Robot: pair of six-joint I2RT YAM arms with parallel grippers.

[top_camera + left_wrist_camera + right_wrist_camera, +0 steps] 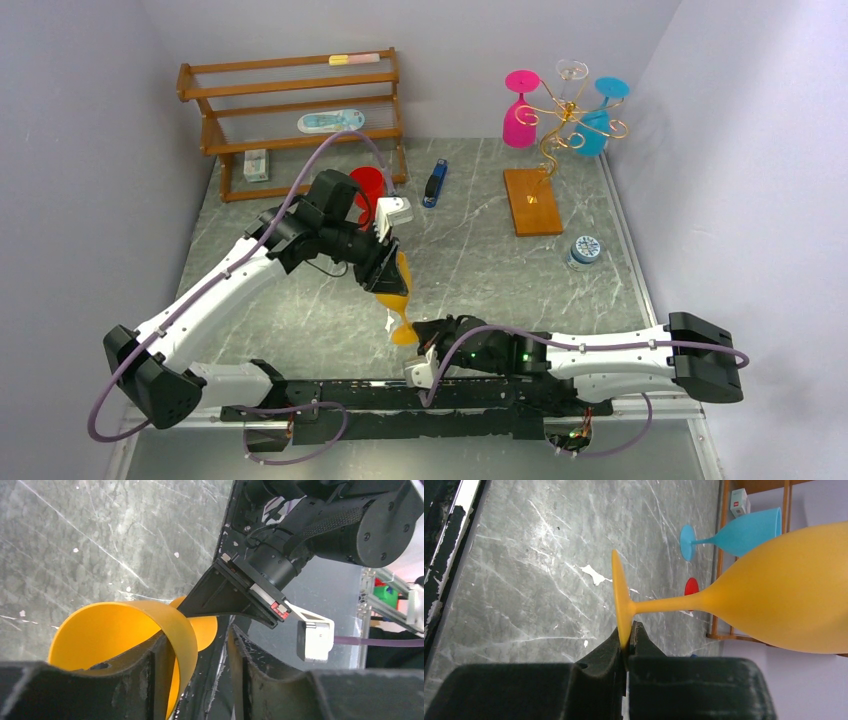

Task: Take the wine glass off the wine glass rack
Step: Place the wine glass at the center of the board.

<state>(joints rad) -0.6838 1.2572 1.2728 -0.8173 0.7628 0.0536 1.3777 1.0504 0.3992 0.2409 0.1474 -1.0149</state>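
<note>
An orange wine glass hangs tilted over the table's front middle, well away from the gold wire wine glass rack at the back right. My right gripper is shut on the edge of the glass's round foot, and it shows low in the top view too. My left gripper is open at the bowl's rim. One finger sits inside the bowl and the other stands apart outside it. Pink, clear and blue glasses hang on the rack.
A brown slatted shelf stands at the back left, with a red glass in front of it. A blue glass shows by the shelf in the right wrist view. A blue stapler and a round tin lie on the marble table.
</note>
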